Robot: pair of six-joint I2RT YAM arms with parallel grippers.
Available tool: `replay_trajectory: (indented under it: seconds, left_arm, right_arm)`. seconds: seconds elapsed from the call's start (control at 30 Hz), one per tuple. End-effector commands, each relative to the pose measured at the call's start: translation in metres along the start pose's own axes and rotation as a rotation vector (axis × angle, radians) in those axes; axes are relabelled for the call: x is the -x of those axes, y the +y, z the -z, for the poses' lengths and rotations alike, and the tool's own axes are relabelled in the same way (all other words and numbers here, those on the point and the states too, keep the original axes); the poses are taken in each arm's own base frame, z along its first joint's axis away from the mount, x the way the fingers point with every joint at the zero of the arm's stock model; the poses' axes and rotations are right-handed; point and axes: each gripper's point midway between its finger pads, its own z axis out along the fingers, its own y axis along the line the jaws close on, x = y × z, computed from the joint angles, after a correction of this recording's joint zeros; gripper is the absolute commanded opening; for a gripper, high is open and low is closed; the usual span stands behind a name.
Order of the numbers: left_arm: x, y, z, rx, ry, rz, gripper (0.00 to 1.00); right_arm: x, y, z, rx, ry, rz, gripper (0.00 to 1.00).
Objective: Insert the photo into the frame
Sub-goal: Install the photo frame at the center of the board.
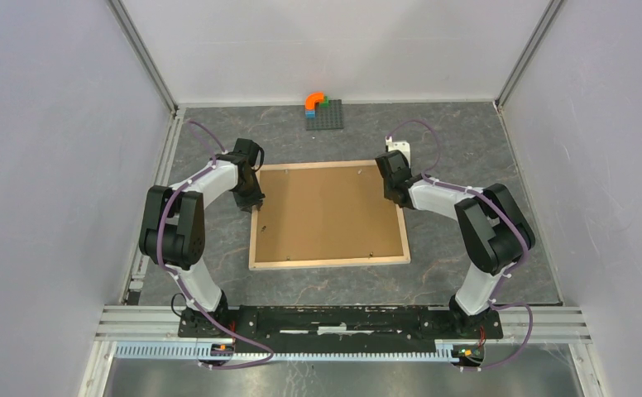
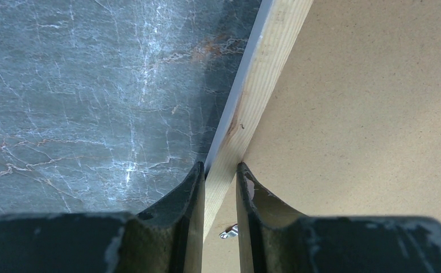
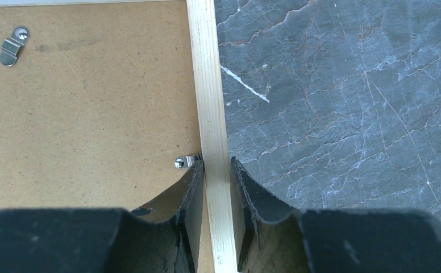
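You have both jaws closed on the thin pale-wood picture frame (image 1: 330,262): left gripper (image 2: 221,168) on its left rail, right gripper (image 3: 215,162) on its right. It lies centred on the grey marbled table (image 1: 467,149), brown backing board (image 1: 326,211) up; the photo is hidden.

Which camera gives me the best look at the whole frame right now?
Top external: the whole frame lies back up on the table. The left wrist view shows only one stretch of rail; the right wrist view shows the opposite rail.
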Motion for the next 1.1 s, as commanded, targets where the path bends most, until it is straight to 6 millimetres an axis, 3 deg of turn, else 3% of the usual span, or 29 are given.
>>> replay_trajectory:
  seconds: [0.0, 0.17, 0.37, 0.6, 0.7, 0.73, 0.8, 0.83, 0.93, 1.0, 1.07]
  left_arm:
    - [0.000, -0.022, 0.004, -0.090, 0.018, -0.002, 0.02]
    - [0.001, -0.021, 0.005, -0.083, 0.009, -0.006, 0.02]
    - [0.002, -0.022, 0.003, -0.087, 0.012, -0.024, 0.02]
    - [0.009, -0.041, -0.001, -0.170, 0.053, -0.071, 0.03]
    - [0.013, -0.049, -0.003, -0.230, 0.098, -0.076, 0.07]
    - [0.018, -0.049, 0.001, -0.234, 0.089, -0.071, 0.13]
    - [0.031, -0.046, 0.016, -0.247, 0.034, -0.054, 0.43]
    - [0.038, -0.045, 0.028, -0.256, -0.007, -0.048, 0.54]
    - [0.044, -0.043, 0.066, -0.305, -0.114, -0.033, 0.82]
    - [0.035, -0.043, 0.087, -0.354, -0.146, -0.022, 0.95]
    - [0.018, -0.043, 0.102, -0.400, -0.152, -0.022, 1.00]
  right_arm:
    - [-0.027, -0.014, -0.008, -0.042, 0.073, 0.052, 0.31]
    - [-0.024, -0.007, 0.004, 0.030, 0.073, 0.052, 0.44]
    - [-0.040, 0.017, 0.030, 0.254, 0.087, 0.061, 0.69]
    - [-0.075, 0.052, 0.069, 0.560, 0.129, -0.006, 0.73]
    - [-0.076, 0.059, 0.085, 0.643, 0.080, -0.008, 0.76]
    - [-0.077, 0.056, 0.089, 0.643, 0.071, 0.000, 0.77]
    - [-0.071, 0.044, 0.090, 0.595, 0.036, 0.051, 0.81]
    - [-0.066, 0.036, 0.091, 0.558, 0.018, 0.073, 0.84]
    - [-0.039, 0.011, 0.091, 0.431, -0.077, 0.118, 0.98]
    - [-0.015, 0.002, 0.093, 0.378, -0.147, 0.114, 0.98]
    - [0.007, -0.001, 0.091, 0.345, -0.196, 0.101, 0.98]
